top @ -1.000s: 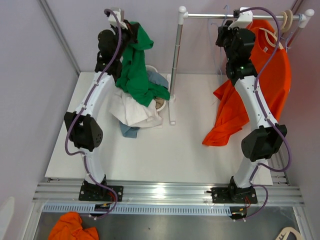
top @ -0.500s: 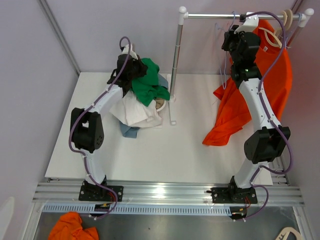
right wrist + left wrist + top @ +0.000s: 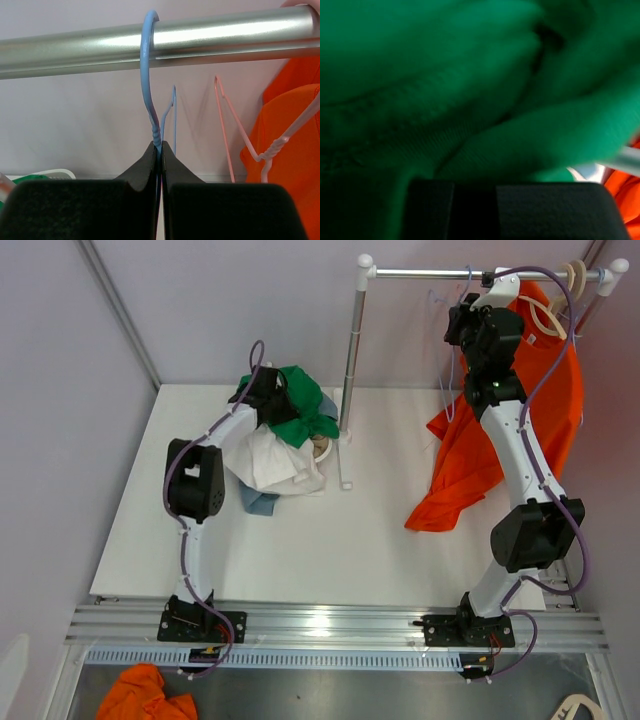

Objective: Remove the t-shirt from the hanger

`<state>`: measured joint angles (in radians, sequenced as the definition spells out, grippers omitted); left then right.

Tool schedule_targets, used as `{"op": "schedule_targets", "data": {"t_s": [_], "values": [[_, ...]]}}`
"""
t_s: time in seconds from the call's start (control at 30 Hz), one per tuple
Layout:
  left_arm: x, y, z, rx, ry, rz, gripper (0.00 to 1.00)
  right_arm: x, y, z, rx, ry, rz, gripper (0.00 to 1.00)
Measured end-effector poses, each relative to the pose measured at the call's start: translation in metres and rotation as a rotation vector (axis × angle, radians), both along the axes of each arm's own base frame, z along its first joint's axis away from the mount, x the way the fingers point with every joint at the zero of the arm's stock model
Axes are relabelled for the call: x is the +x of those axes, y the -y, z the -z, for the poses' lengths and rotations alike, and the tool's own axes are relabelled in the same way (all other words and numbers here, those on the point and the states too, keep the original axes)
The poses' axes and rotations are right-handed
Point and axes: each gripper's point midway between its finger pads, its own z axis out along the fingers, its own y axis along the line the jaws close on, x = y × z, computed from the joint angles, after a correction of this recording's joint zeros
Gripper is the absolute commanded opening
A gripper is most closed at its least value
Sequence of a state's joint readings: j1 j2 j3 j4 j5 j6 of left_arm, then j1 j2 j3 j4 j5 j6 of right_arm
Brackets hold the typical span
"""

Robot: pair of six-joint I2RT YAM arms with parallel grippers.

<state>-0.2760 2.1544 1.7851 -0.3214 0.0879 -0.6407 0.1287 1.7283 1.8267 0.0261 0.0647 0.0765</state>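
Note:
The green t-shirt (image 3: 300, 415) lies bunched on top of a pile of clothes at the back left of the table, off its hanger. My left gripper (image 3: 268, 398) is pressed into it from the left, shut on its cloth. In the left wrist view green fabric (image 3: 470, 100) fills most of the frame above the fingertips. The bare blue wire hanger (image 3: 146, 75) hooks over the silver rail (image 3: 225, 37). My right gripper (image 3: 160, 147) is shut on its twisted neck just under the rail. From above, the hanger (image 3: 447, 390) hangs below my right gripper (image 3: 468, 302).
A white garment (image 3: 270, 462) and other clothes make up the pile around a basket. An orange t-shirt (image 3: 545, 390) hangs on a white hanger at the rail's right end, beside a pink hanger (image 3: 225, 125). The rack's post (image 3: 350, 360) stands mid-table. Orange cloth (image 3: 150, 695) lies on the floor.
My left arm has come down from high up, bringing the green t-shirt onto the clothes pile. My right arm shifted slightly right with the blue hanger at the rail.

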Motion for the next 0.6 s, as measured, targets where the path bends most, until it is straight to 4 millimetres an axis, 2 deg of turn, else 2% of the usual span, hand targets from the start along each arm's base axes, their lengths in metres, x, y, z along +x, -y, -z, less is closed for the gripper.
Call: {"op": "schedule_targets", "data": {"t_s": [0.07, 0.17, 0.23, 0.27, 0.33, 0.6], "values": [[0.005, 0.001, 0.018, -0.017, -0.059, 0.010, 0.01, 0.000, 0.000, 0.000, 0.001, 0.000, -0.002, 0.00], [0.003, -0.001, 0.028, -0.027, -0.105, 0.014, 0.01, 0.000, -0.001, 0.000, 0.002, 0.000, -0.003, 0.00], [0.002, -0.002, 0.026, -0.028, -0.105, 0.014, 0.01, 0.000, -0.001, 0.000, 0.003, 0.000, -0.005, 0.04], [0.002, -0.002, 0.024, -0.028, -0.104, 0.014, 0.10, 0.000, -0.001, 0.000, 0.006, 0.000, -0.007, 0.05], [0.001, -0.003, 0.022, -0.023, -0.103, 0.014, 0.22, 0.000, -0.002, 0.000, 0.009, 0.000, -0.011, 0.05], [0.000, -0.009, -0.009, -0.006, -0.050, 0.005, 0.29, -0.001, -0.003, 0.003, 0.013, -0.013, -0.018, 0.14]]}}
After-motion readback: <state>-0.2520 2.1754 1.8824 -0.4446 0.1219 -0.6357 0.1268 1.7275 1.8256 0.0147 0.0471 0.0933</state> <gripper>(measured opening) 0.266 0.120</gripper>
